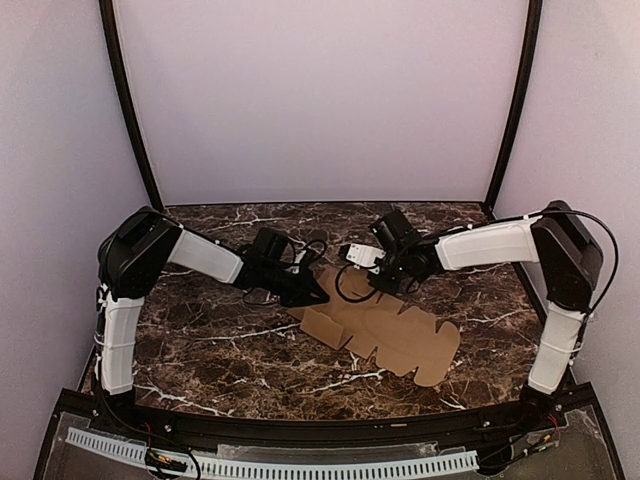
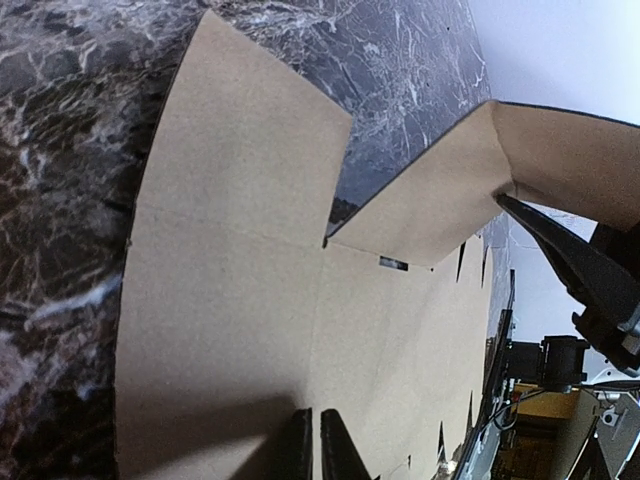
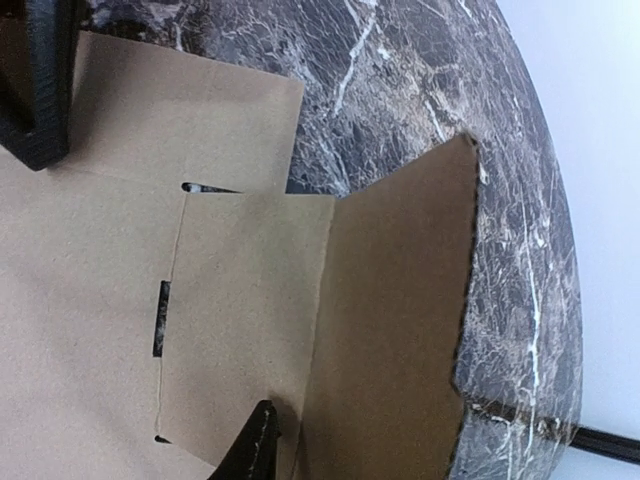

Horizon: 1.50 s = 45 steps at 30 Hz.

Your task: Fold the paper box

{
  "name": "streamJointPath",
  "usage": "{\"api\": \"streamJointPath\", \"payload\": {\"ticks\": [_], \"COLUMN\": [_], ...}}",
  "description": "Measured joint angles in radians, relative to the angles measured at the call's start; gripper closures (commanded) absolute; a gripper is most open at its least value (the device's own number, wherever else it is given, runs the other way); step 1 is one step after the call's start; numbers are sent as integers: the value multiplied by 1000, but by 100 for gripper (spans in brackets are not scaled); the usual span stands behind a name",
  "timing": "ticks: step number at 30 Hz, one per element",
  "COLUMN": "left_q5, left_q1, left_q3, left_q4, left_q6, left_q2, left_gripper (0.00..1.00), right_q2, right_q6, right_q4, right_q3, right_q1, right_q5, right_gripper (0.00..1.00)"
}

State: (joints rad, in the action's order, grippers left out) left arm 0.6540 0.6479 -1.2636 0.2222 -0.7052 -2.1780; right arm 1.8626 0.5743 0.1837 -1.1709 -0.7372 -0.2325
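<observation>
The paper box (image 1: 390, 335) is a flat brown die-cut sheet lying on the dark marble table (image 1: 220, 345) between my two arms. My left gripper (image 1: 318, 293) rests on the sheet's left end; in the left wrist view its fingers (image 2: 300, 450) are shut, tips down on the cardboard (image 2: 230, 300), holding nothing. My right gripper (image 1: 375, 285) is at the sheet's far edge. One of its fingers (image 3: 255, 445) sits at the crease beside a flap (image 3: 400, 320) that stands up from the sheet. The other finger is over the flat part of the sheet, away from that flap.
Purple walls and two black corner posts (image 1: 130, 110) enclose the table on three sides. A white perforated strip (image 1: 300, 465) runs along the near edge by the arm bases. Loose black cables (image 1: 345, 285) hang between the grippers.
</observation>
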Motion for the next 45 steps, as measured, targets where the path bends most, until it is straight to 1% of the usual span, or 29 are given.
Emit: {"api": "streamJointPath", "payload": {"ticks": [3,6,7,12,16,20,23,26,28,30,34,38,41,45], "left_q5": [0,1,1,5,8,11,12,12,12,12,12,12,12,13], "left_q1": [0,0,0,0,0,0,0,0,0,0,0,0,0,0], "left_q3": [0,0,0,-7,-11,-14,-21,-25,-26,-26,-26,-26,-26,-26], "left_q4": [10,12,11,9,8,4,-9,-19,-20,-20,-21,-21,-21,-20], "left_q6": [-2,-2,0,11,14,21,26,31,32,32,32,32,32,32], "left_q2": [-4,-5,-5,-9,-13,-14,-14,-14,-14,-14,-14,-14,-14,-14], "left_gripper": [95,95,95,95,95,95,96,96,95,95,95,95,95,95], "right_q2": [-33,-47,-48,-46,-26,57,159,258,303,321,314,283,250,189], "right_q6": [-10,-39,-49,-95,-159,-214,-225,-235,-237,-236,-242,-236,-225,-198], "right_q4": [49,143,190,375,461,530,589,643,671,685,675,633,611,554], "right_q3": [-16,-80,-119,-307,-420,-500,-551,-556,-555,-552,-543,-492,-448,-374], "right_q1": [6,31,50,190,310,389,413,424,426,427,427,427,422,391], "right_q5": [28,115,172,436,642,766,820,865,879,888,898,880,861,816], "right_gripper": [60,56,55,54,55,54,50,50,55,64,80,92,97,99]}}
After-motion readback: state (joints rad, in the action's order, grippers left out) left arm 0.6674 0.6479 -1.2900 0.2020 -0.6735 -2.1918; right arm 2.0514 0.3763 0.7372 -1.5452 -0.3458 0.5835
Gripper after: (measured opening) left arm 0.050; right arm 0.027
